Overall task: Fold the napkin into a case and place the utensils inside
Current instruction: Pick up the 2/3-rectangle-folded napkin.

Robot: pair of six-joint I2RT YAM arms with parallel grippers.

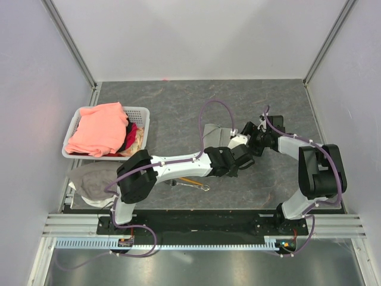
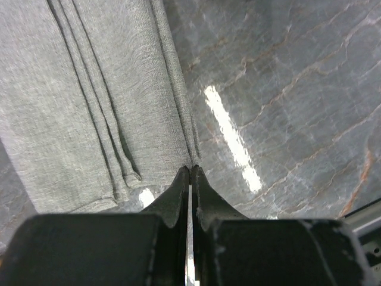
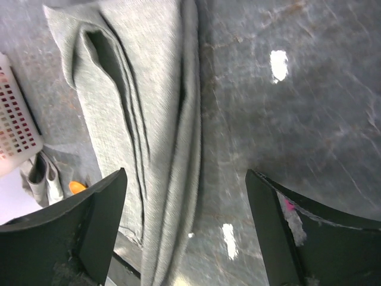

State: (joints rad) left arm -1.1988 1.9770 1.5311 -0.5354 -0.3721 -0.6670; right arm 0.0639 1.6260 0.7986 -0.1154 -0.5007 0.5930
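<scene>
The napkin [image 1: 218, 133] [image 2: 89, 89] [image 3: 143, 113] lies folded into a long narrow strip of several layers in the middle of the table. My left gripper [image 1: 240, 156] [image 2: 191, 168] is shut, its tips pinching the near right corner of the strip. Over the strip's other end my right gripper [image 1: 249, 134] [image 3: 186, 205] hovers wide open, straddling the cloth's right edge and bare table. The orange spoon [image 1: 189, 179] [image 3: 76, 187] and the metal fork [image 1: 200, 186] lie near the front, partly hidden under the left arm.
A white basket [image 1: 141, 112] [image 3: 15, 125] stands at the left with a salmon-pink cloth [image 1: 100, 128] heaped in it. In front of it a whitish-grey rag [image 1: 89, 179] lies at the table's left edge. Grey walls close three sides.
</scene>
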